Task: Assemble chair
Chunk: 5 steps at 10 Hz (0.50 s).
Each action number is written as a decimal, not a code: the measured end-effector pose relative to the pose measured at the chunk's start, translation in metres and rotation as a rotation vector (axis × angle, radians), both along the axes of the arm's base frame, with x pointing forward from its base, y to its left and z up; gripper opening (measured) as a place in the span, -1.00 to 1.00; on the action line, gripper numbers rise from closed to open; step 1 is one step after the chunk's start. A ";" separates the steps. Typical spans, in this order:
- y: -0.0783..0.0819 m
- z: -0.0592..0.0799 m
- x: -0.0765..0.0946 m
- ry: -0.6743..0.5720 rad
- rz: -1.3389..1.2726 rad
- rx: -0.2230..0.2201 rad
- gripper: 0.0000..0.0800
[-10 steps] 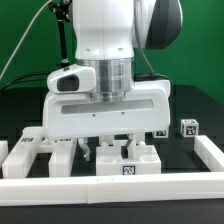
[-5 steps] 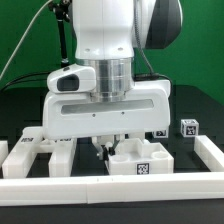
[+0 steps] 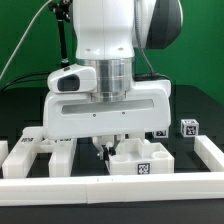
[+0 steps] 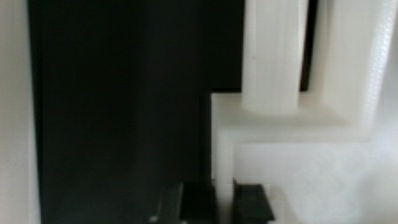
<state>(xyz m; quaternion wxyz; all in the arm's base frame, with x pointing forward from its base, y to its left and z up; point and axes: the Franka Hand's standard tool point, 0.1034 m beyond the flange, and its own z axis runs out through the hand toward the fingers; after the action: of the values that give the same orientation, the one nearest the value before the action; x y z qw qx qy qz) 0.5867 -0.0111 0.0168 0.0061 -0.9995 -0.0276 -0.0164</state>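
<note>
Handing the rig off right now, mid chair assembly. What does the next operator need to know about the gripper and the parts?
The gripper is low over the table, beside the tagged white block. Its fingers look close together in the wrist view, and it is nearly shut, most likely holding something.
The block sits front centre by the rim wall. Other white chair parts lie at the exterior view's left, and a small tagged piece lies apart at the exterior view's right.
Done: no assembled chair shows.
Left: apparently all the joining.

White chair parts [image 3: 140, 158] with black-and-white square tags [image 3: 143, 168], black counter [image 3: 198, 108], green backdrop [image 3: 20, 40], white arm [image 3: 100, 30] with dark cap [image 3: 166, 20], white rim wall [image 3: 100, 187].
</note>
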 end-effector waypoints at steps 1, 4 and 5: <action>0.016 0.000 0.009 -0.012 -0.015 0.002 -0.92; 0.051 0.001 0.029 -0.034 -0.060 0.009 -0.92; 0.051 0.001 0.036 -0.041 -0.075 0.005 -0.92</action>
<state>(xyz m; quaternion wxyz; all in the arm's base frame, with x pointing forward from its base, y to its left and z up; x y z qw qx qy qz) 0.6223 0.0397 0.0181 0.0075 -0.9992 0.0100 -0.0374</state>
